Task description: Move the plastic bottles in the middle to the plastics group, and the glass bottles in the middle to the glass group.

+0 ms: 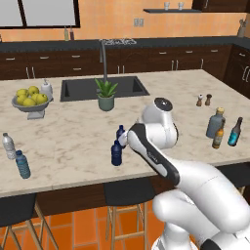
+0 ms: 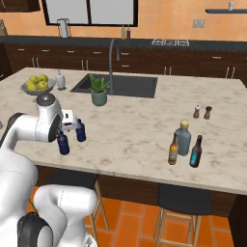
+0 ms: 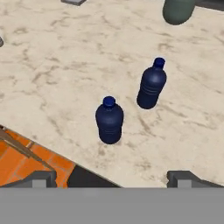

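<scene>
Two navy bottles (image 3: 109, 120), one amber bottle (image 2: 173, 149)

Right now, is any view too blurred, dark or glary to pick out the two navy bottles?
Hand view: both navy bottles sharp, evenly lit, soft shadows on the counter, no glare. Left base view: the arm covers part of the far bottle; the near one is clear. Right base view: both small but distinct beside the gripper.

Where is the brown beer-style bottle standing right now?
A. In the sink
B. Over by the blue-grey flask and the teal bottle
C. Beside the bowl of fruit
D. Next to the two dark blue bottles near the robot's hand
B. The amber bottle stands on the counter right beside the blue-grey flask and the dark teal bottle, far from the two navy bottles.
</scene>
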